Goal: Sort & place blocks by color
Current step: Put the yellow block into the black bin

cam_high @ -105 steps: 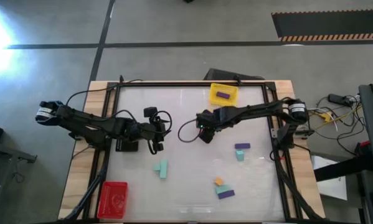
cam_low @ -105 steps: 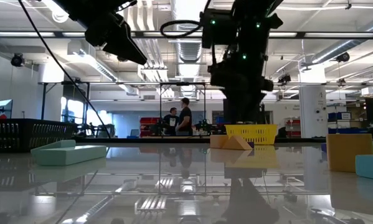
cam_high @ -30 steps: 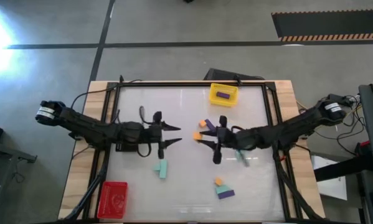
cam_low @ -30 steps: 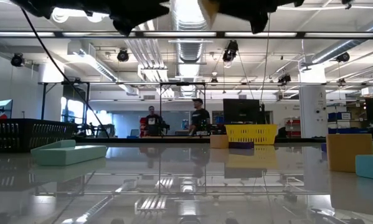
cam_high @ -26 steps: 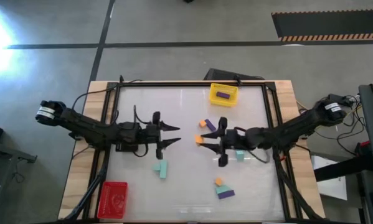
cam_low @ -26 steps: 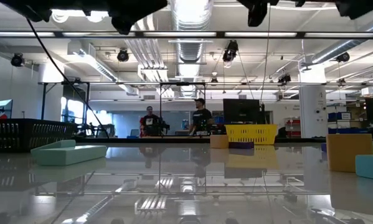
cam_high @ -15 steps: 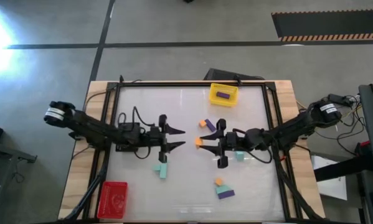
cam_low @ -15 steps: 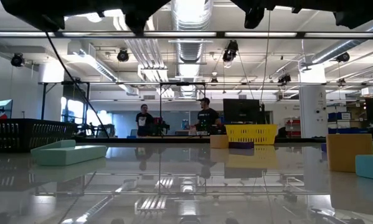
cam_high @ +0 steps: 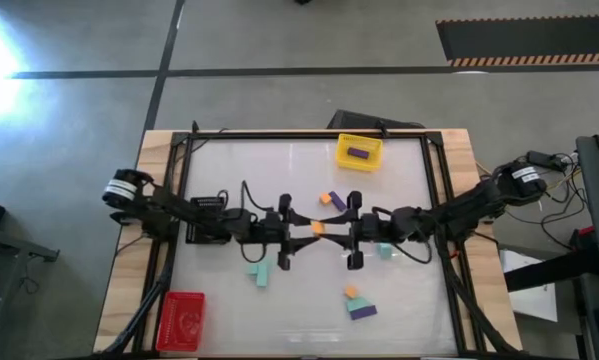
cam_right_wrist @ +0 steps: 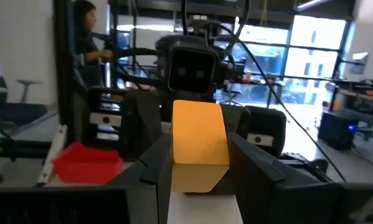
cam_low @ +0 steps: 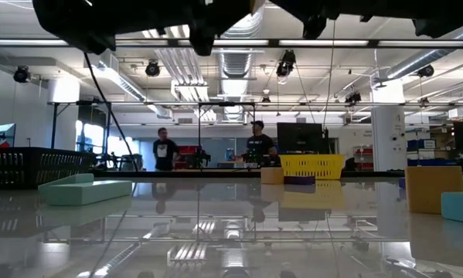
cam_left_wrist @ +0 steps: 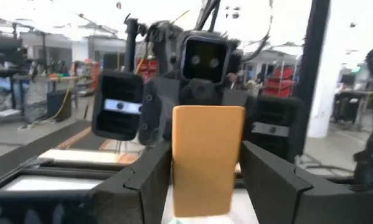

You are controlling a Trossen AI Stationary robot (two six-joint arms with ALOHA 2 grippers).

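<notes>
A small orange block (cam_high: 317, 228) is held in mid-air over the table's middle, between my two grippers, which face each other. My right gripper (cam_right_wrist: 198, 177) is shut on it, coming from the table's right. My left gripper (cam_left_wrist: 208, 186) comes from the left, open. Its fingers stand close on either side of the same orange block (cam_left_wrist: 208, 158); I cannot tell whether they touch it. On the table lie mint blocks (cam_high: 259, 270), an orange and a purple block (cam_high: 332, 200), and a purple block (cam_high: 357, 153) lying in the yellow tray (cam_high: 341, 155). My right gripper pinches the orange block (cam_right_wrist: 198, 143) between its two fingers (cam_right_wrist: 150, 171), on two opposite side faces. The fingers come level from the table's right side. The block is lifted clear of the table and stands out beyond the fingertips toward my left gripper.
A red tray (cam_high: 180, 320) sits at the near left corner and a black tray (cam_high: 201, 236) under my left arm. A mint block (cam_high: 384, 250) lies under my right arm. Orange, mint and purple blocks (cam_high: 357, 302) cluster near the near edge. People stand in the room beyond.
My left gripper has moved toward the table's right, up to my right gripper, and has tilted up to level; its fingers now stand around the orange block. My right gripper has closed on the block and lifted it.
</notes>
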